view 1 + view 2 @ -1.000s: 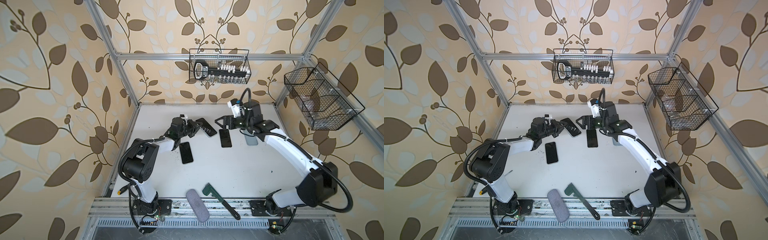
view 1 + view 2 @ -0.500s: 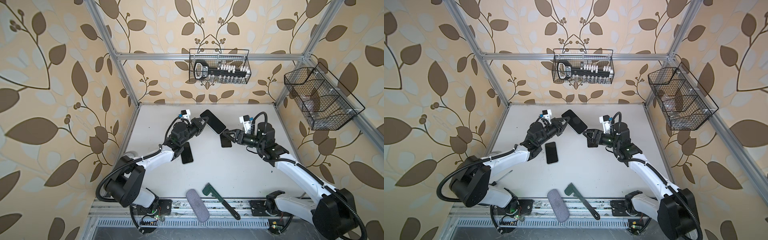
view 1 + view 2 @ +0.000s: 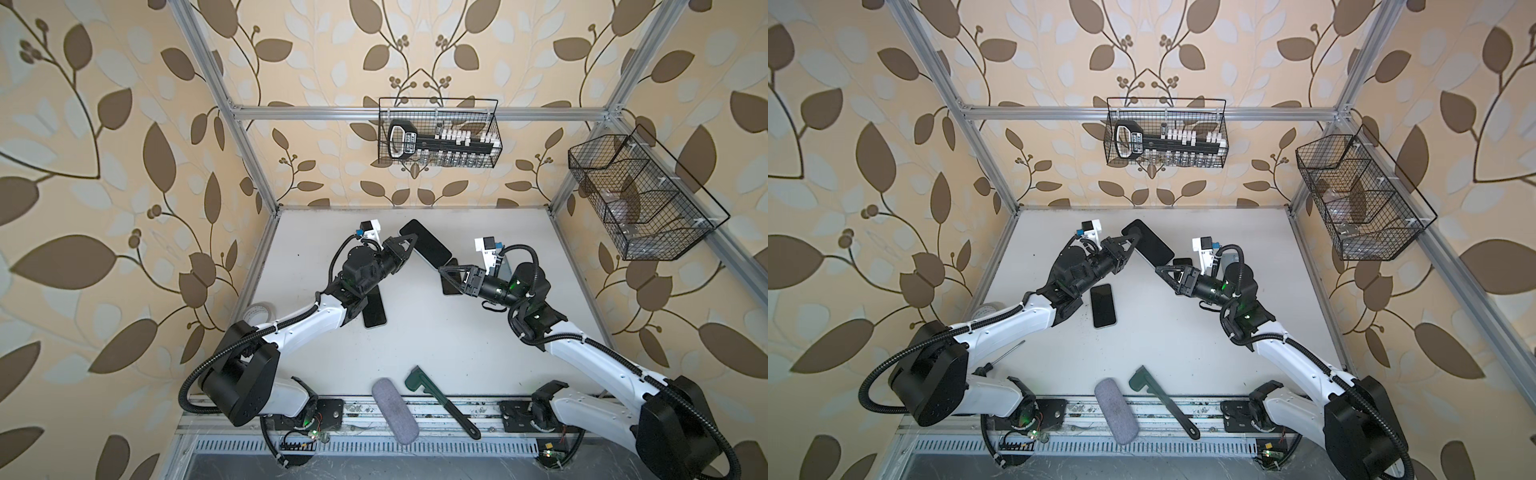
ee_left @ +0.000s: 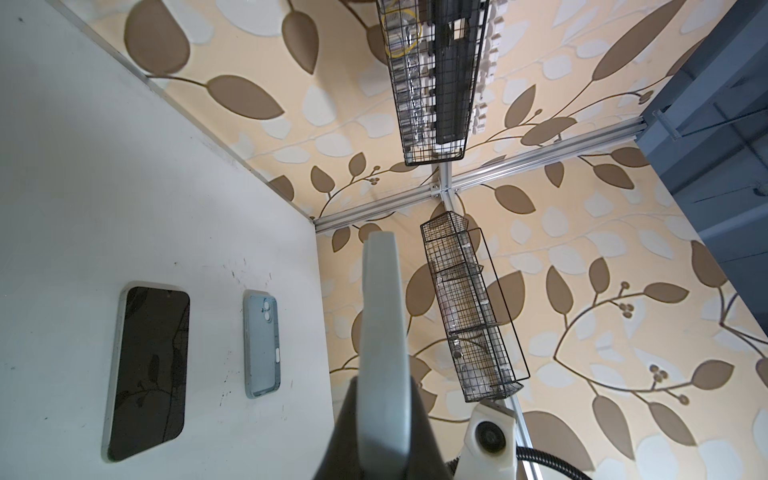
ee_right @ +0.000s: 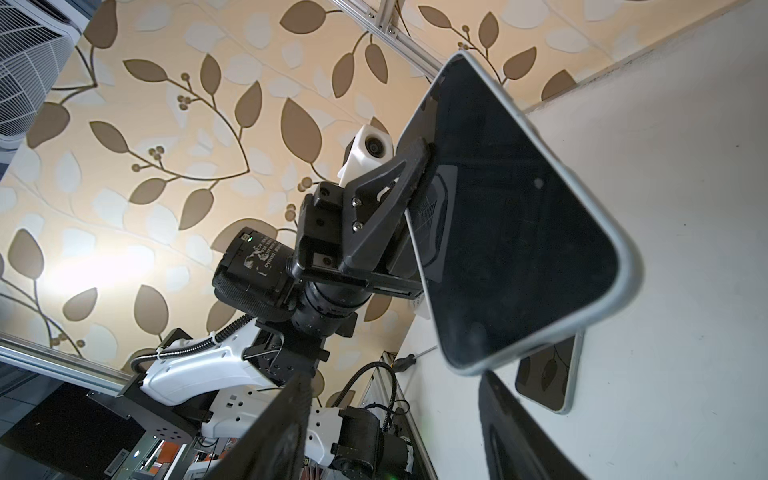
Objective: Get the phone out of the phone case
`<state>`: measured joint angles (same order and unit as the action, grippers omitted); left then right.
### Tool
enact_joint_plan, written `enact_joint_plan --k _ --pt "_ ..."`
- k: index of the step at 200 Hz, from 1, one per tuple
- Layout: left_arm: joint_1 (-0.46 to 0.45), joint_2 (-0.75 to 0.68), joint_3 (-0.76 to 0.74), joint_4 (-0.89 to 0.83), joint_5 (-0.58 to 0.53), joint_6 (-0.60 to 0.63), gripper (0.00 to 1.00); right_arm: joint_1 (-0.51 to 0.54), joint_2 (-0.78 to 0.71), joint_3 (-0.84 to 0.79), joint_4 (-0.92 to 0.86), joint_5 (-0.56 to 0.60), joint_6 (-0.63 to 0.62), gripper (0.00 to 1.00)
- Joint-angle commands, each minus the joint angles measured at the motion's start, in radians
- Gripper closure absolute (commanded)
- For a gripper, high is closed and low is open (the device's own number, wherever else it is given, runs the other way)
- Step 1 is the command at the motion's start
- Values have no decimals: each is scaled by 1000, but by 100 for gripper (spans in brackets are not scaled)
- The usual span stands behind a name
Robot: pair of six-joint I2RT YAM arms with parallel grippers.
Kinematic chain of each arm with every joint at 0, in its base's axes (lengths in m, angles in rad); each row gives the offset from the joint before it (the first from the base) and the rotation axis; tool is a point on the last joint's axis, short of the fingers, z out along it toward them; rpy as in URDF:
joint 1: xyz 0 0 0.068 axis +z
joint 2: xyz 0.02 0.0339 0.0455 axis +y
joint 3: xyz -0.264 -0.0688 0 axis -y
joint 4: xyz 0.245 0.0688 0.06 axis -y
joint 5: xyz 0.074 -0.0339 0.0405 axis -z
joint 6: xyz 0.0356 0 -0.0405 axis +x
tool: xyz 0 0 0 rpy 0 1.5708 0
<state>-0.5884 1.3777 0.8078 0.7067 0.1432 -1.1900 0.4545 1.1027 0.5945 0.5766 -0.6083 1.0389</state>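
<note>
Gripping the phone [image 3: 428, 245] in its pale phone case [image 4: 381, 332], the left end effector [image 3: 410, 242] holds it above the worktop [image 3: 415, 332]. The right end effector [image 5: 395, 428] sits close to its end, jaws partly open and empty. The left wrist view shows another blue case [image 4: 261, 345] lying flat; the top views mostly hide it. The back basket [image 3: 496, 133] holds a black tool set [image 3: 440, 143].

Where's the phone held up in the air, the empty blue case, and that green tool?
cased phone [image 5: 519, 232]: right wrist view, on its dark screen.
empty case [image 4: 261, 349]: left wrist view, on its flat middle.
green tool [image 3: 446, 409]: in a top view, on its handle.
</note>
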Motion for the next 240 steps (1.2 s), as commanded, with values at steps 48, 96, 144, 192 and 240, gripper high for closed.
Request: enact_joint_plan --k 48,96,144,192,240 --pt "-17 -62 19 105 -4 0 100 48 29 -62 118 134 67 32" --pt "-19 -56 16 126 0 -14 100 50 89 -53 250 105 99 36" --pt "-20 -43 14 135 -4 -23 100 59 164 -47 368 93 144 48" --pt "-20 -26 14 149 -6 -28 100 68 205 -43 432 98 163 56" --pt "-20 -5 16 169 -9 -39 100 78 245 -39 488 100 182 68"
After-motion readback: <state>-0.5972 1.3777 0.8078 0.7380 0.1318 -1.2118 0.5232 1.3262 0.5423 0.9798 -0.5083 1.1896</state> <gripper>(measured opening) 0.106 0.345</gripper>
